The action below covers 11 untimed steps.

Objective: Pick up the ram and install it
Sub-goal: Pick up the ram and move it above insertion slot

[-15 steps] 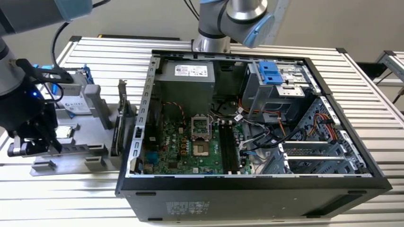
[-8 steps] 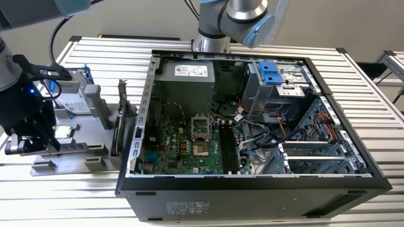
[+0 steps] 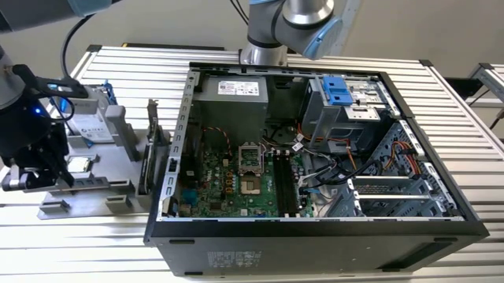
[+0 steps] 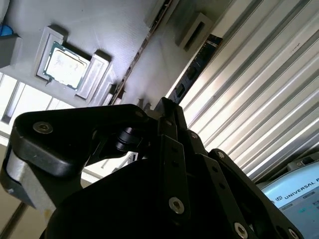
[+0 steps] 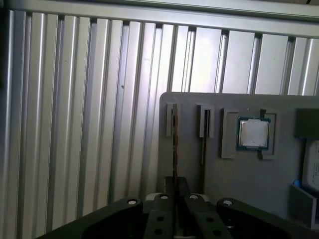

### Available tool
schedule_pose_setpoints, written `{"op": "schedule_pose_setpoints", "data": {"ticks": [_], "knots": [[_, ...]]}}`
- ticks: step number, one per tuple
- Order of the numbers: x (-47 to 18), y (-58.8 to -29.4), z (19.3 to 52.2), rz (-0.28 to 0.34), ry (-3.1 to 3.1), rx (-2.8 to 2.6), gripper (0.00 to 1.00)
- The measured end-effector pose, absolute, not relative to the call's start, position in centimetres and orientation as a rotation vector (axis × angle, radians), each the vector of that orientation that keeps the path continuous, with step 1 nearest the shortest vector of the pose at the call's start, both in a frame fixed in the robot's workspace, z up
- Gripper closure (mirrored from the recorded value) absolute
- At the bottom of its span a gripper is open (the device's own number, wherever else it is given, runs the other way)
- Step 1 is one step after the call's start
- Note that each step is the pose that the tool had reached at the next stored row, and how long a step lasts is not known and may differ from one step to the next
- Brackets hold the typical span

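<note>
Over grey tray (image 5: 234,174) | gripper (image 5: 174,185) holding ram (image 4: 198,63) | its opening: closed on ram

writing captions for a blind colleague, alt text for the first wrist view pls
The end effector is holding the ram on edge over a grey tray near a cpu. The tray lies on a slatted metal table.

Power supply sticker (image 3: 238,88): white, and its print was too small for you to read.
Case sticker (image 3: 234,258): pale lines on the tower's outer wall, which you could not make out.
Drive label (image 3: 93,127): white; nothing on it was legible.
Screen (image 4: 295,201): it carried a line of print in the second wrist view.
</note>
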<state>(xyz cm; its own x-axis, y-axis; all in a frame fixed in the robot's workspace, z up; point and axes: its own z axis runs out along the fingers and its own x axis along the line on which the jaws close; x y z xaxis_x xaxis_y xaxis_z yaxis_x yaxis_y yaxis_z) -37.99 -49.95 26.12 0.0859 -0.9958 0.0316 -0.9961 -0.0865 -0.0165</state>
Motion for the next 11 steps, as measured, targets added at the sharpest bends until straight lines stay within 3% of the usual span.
{"op": "schedule_pose_setpoints", "data": {"ticks": [11], "knots": [[-38.04, -49.95, 26.72, 0.054, -2.120, 2.305, 1.00]]}}
